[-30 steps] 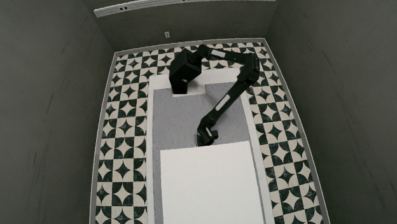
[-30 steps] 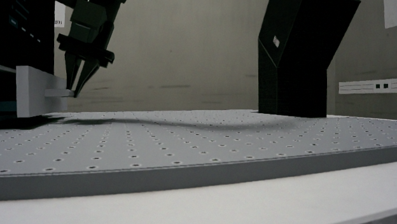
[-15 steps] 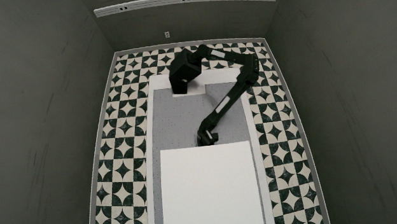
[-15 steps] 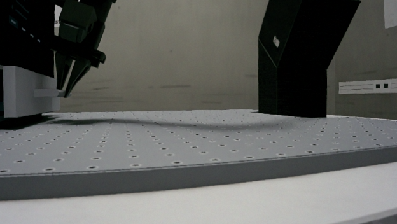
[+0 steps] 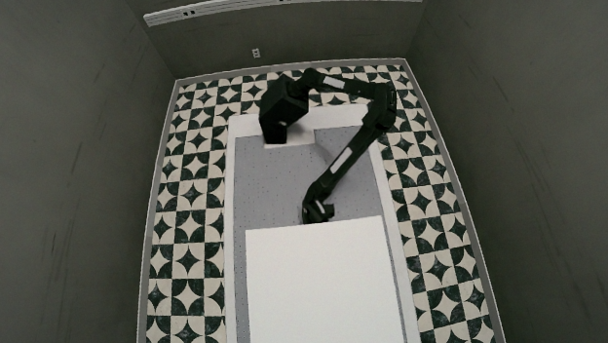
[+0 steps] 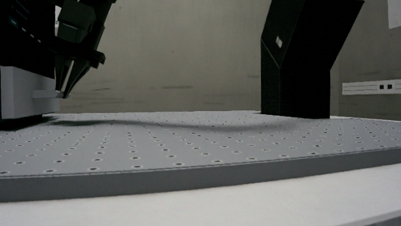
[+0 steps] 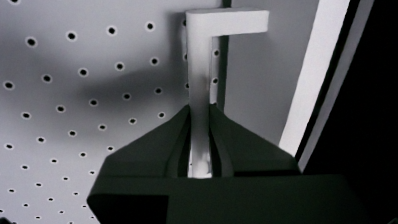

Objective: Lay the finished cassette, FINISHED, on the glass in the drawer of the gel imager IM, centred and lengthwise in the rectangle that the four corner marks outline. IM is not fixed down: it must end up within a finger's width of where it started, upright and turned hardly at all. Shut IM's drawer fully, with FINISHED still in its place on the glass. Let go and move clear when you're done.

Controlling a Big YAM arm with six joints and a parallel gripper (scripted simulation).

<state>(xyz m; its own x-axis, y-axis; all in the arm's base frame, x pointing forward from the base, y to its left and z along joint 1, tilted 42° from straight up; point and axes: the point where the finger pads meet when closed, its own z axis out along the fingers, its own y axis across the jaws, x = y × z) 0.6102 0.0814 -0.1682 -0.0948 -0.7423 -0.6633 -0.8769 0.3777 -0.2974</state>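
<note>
My gripper (image 5: 317,215) (image 6: 62,92) (image 7: 199,112) is shut on the white bar handle (image 6: 45,94) (image 7: 201,65) of IM's drawer. The handle stands out from the pale drawer front (image 6: 22,96) (image 7: 255,90), which shows at the far left of the exterior view, low over the board. In the top view, IM (image 5: 322,283) is a large white box seen from above, and the gripper is at its far edge. The glass, the corner marks and FINISHED are hidden in every view.
The grey perforated board (image 5: 273,180) (image 6: 193,138) (image 7: 75,100) stretches from IM to the arm's black base (image 5: 280,109) (image 6: 295,64). A white table rim (image 6: 225,202) surrounds the board. A checkered floor (image 5: 190,195) lies around the table.
</note>
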